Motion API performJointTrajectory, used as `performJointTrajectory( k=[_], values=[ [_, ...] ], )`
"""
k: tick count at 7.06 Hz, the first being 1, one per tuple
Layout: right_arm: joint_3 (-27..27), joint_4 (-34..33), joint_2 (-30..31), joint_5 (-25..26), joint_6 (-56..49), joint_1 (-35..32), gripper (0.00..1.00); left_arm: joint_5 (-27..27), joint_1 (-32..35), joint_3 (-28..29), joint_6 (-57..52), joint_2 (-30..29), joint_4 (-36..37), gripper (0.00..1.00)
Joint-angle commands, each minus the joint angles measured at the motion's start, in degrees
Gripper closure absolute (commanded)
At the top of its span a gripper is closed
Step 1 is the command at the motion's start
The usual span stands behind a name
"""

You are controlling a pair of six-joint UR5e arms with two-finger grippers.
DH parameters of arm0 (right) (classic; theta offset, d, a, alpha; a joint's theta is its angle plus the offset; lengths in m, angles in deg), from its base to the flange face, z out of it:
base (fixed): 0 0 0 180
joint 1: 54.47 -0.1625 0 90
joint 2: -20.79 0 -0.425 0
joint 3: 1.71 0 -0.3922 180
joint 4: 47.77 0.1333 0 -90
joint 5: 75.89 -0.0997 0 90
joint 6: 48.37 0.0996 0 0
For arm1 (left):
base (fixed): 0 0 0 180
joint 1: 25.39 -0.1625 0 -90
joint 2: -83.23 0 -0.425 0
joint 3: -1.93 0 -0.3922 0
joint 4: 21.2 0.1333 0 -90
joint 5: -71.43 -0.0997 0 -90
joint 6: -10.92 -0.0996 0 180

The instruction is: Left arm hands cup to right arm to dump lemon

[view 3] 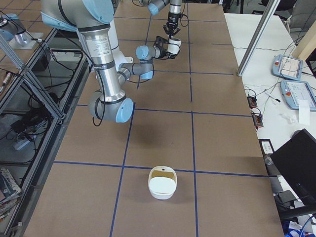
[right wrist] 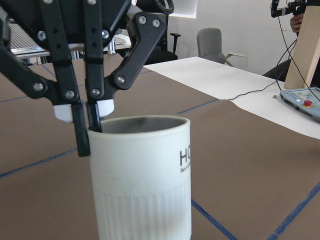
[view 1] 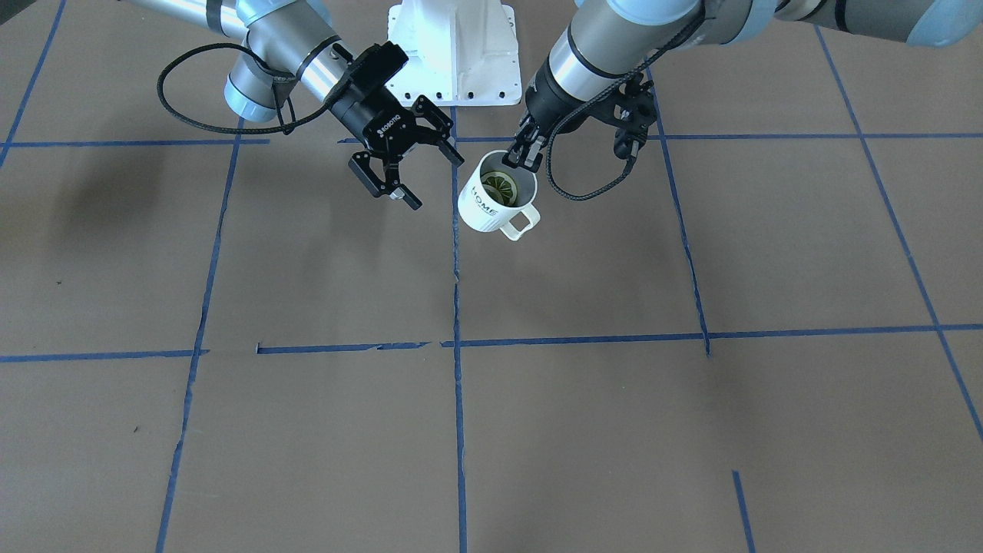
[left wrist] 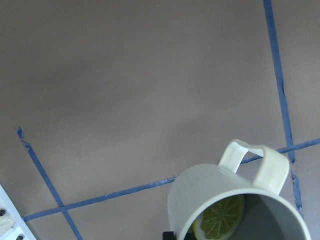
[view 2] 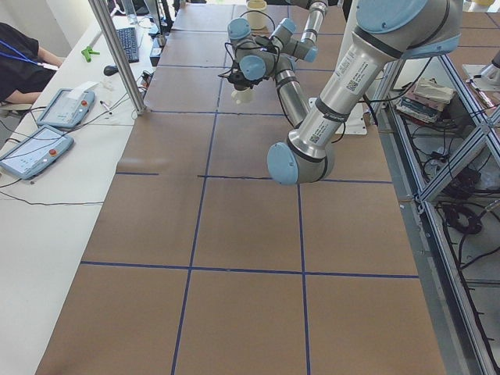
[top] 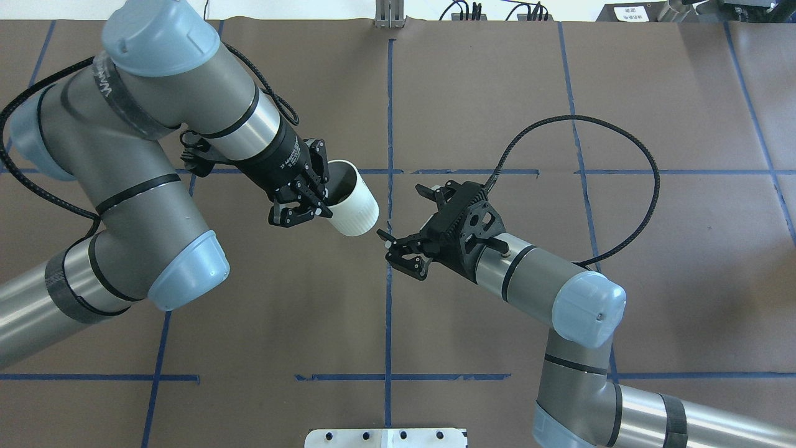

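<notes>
My left gripper [view 1: 522, 157] is shut on the far rim of the white "HOME" cup [view 1: 495, 201] and holds it upright, seemingly lifted off the table. The lemon slice [view 1: 498, 187] lies inside the cup; it also shows in the left wrist view [left wrist: 220, 218]. The cup's handle points away from the robot base. My right "ROBOTIQ" gripper [view 1: 438, 183] is open and empty, level with the cup and a short gap to its side. In the overhead view the left gripper [top: 320, 205], the cup [top: 354, 208] and the right gripper [top: 401, 214] stand in the reverse left-to-right order from the front view. The right wrist view shows the cup [right wrist: 142, 180] close up.
A white bowl-like container [view 3: 162, 183] stands on the brown paper far down the table on the robot's right. The robot's white base plate [view 1: 455, 50] is just behind the two grippers. Blue tape lines cross the table.
</notes>
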Motion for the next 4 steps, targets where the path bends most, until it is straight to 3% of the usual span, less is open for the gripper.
performJointTrajectory(
  k=[1, 4],
  values=[
    [-0.1, 0.0, -0.4, 0.1, -1.4, 0.1, 0.01, -0.1, -0.8, 0.3, 1.6, -1.8, -0.4, 1.0],
    [-0.1, -0.1, -0.9, 0.1, -2.5, 0.5, 0.01, -0.2, -1.7, 0.6, 2.7, -3.3, -0.4, 1.0]
  ],
)
